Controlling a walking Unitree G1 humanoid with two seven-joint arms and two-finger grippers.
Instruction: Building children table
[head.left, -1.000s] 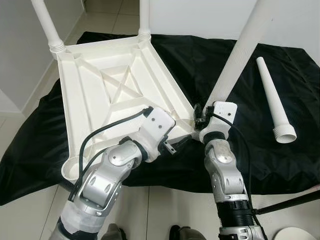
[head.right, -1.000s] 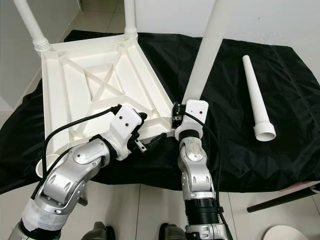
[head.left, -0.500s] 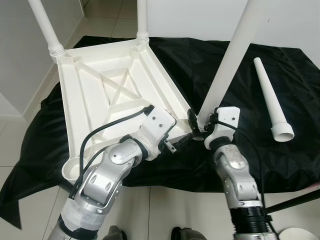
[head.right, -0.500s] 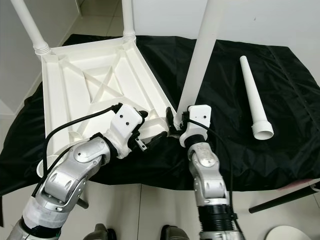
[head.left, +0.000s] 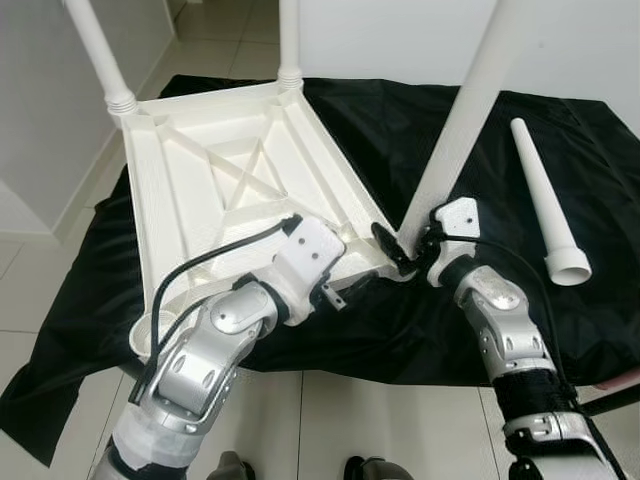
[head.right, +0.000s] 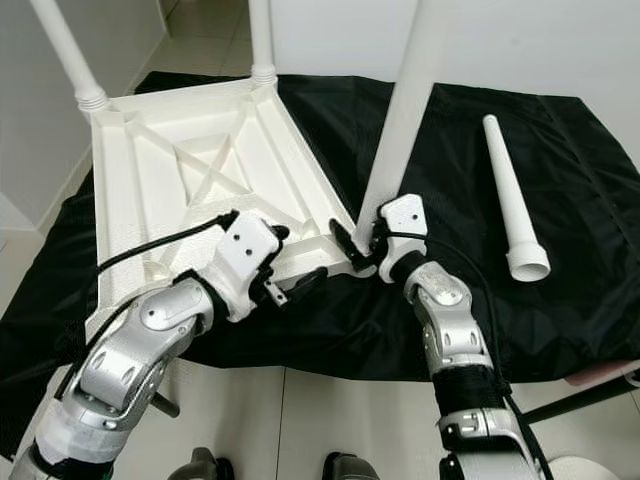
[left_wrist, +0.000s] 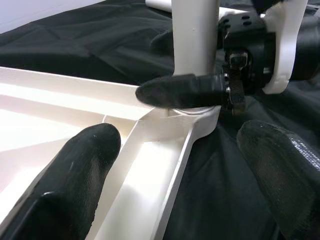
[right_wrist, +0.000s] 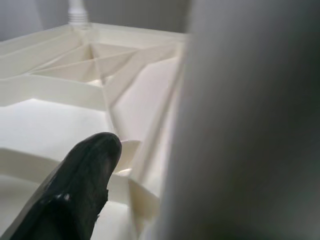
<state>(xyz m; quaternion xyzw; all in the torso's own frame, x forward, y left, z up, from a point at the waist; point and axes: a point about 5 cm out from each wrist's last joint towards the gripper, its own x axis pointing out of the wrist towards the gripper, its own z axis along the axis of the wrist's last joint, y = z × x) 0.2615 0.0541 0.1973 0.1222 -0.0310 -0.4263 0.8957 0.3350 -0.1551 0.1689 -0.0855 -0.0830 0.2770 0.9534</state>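
A black cloth (head.left: 470, 330) covers a table and carries everything else. On it lies the white table top (head.left: 230, 190) upside down, its ribbed underside facing up; the ribs cross in the middle and divide it into shallow recesses, and the sockets sit at the corners. Two white legs stand upright in the far corner sockets, the far left leg (head.left: 95, 50) and the far right leg (head.left: 289, 40). A third leg (head.left: 462, 125) stands in the near right corner socket, leaning slightly toward the robot's right. The near left corner socket (head.left: 152, 332) has no leg in it. A loose leg (head.left: 545, 200) lies flat on the cloth well to the right, its wide collar end nearer the robot.

The right gripper (head.left: 400, 252) is at the base of the third leg, its fingers (left_wrist: 180, 91) open on either side of the leg just above the socket. The left gripper (head.left: 345, 290) sits at the near right edge of the table top, its fingers (left_wrist: 75, 175) spread apart, one over a recess and the other over the cloth, holding nothing.
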